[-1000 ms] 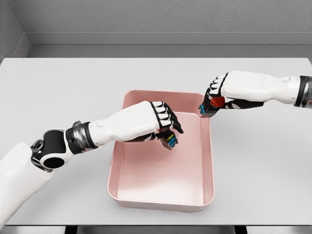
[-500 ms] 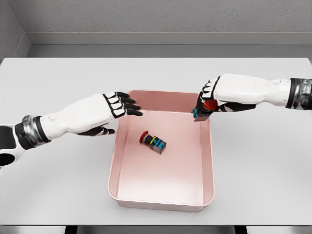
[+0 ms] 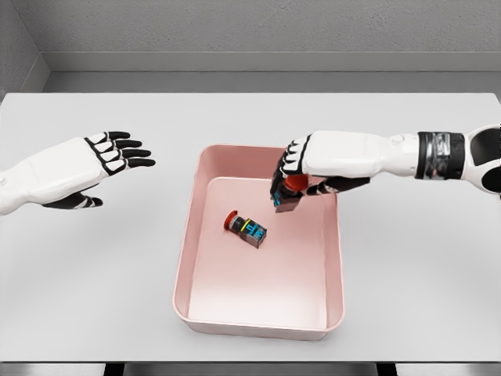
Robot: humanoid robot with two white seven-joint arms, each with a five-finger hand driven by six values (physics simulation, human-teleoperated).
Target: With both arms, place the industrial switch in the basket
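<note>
Both arms are smooth glossy white shells, rounded like moulded plastic. The left hand [image 3: 82, 164] has a white back, with black fingers banded by white segments over the knuckles and black fingertips. The right hand [image 3: 301, 168] is built the same way, white plates set over black joints. Behind its long white forearm sits a ribbed metallic grey wrist band edged in black, then another white section with a dark joint.
</note>
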